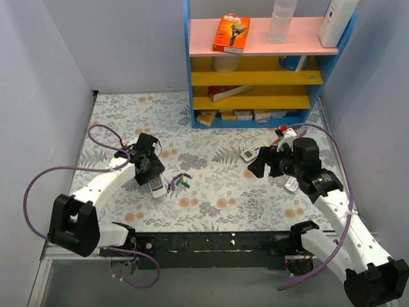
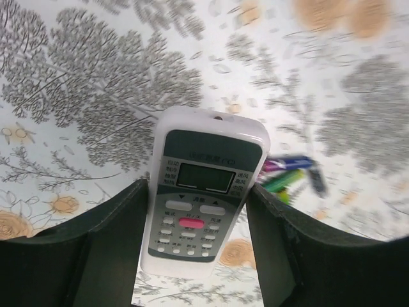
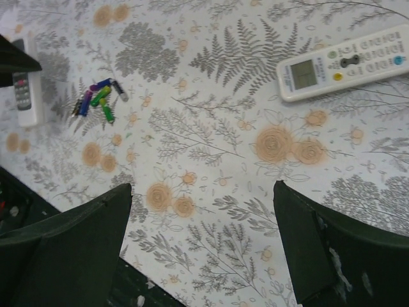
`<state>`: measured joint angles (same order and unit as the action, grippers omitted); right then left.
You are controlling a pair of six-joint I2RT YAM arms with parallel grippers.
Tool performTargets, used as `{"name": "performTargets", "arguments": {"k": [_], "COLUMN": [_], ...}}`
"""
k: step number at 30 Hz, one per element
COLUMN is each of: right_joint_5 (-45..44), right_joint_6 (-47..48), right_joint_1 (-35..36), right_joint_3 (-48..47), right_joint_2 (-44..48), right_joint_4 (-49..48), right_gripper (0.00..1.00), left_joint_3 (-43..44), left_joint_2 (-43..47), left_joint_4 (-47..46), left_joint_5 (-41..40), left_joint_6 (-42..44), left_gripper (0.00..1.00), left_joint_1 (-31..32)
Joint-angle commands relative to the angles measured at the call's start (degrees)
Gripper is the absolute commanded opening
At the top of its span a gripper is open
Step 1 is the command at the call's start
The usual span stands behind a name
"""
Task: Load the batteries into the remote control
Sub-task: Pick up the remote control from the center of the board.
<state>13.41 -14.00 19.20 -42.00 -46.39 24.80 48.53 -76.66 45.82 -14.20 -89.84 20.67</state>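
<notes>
- Top camera: left gripper (image 1: 151, 174) is clamping the slim white plastic remote control (image 1: 157, 187) near the floral desk's (image 1: 217, 204) left edge. The remote's long axis is running near-to-far, and the small purple-and-green cylindrical batteries (image 1: 180, 182) are lying just right of it.
- Left wrist: fingers (image 2: 121, 243) are pressing both long sides, buttons facing up.
- Right wrist: right gripper (image 3: 201, 188) is hanging wide open and empty, well apart from the batteries, so the left arm is sitting nearer.

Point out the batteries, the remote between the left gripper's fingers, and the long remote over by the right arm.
batteries (image 3: 100, 96), right wrist view, on the middle of the pile.
remote control (image 2: 204, 178), left wrist view, on its screen.
long remote (image 3: 348, 62), right wrist view, on its buttons.
</notes>
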Motion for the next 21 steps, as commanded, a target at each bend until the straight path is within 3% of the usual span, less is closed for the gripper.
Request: {"name": "performTargets", "arguments": {"k": [1, 5, 7, 13, 21], "right_joint_5": [11.53, 24.96, 27.45, 29.66, 27.81], "right_joint_6": [-4.62, -10.23, -12.36, -20.09, -28.18], "right_joint_1": [0.22, 0.31, 1.10, 7.95, 16.83], "right_joint_3": [-0.81, 2.00, 3.41, 8.24, 7.55], "right_joint_2": [-0.63, -2.38, -3.17, -6.68, -14.07], "right_joint_4": [-7.12, -15.90, -22.31, -42.70, -61.34], "right_gripper": [0.98, 0.98, 0.98, 0.98, 0.98], "left_joint_3": [3.50, 2.62, 1.66, -3.35, -3.36], "left_joint_2": [10.47, 16.45, 19.43, 23.84, 22.61], "left_joint_4": [-3.44, -12.32, -18.55, -38.33, -52.92], "left_joint_5": [2.58, 11.54, 18.21, 31.75, 35.55], "left_joint_6": [1.86, 3.97, 3.71, -1.03, -2.35], "left_gripper": [0.00, 0.00, 0.00, 0.00, 0.00], "left_joint_1": [-0.36, -0.28, -0.28, 0.60, 7.97]}}
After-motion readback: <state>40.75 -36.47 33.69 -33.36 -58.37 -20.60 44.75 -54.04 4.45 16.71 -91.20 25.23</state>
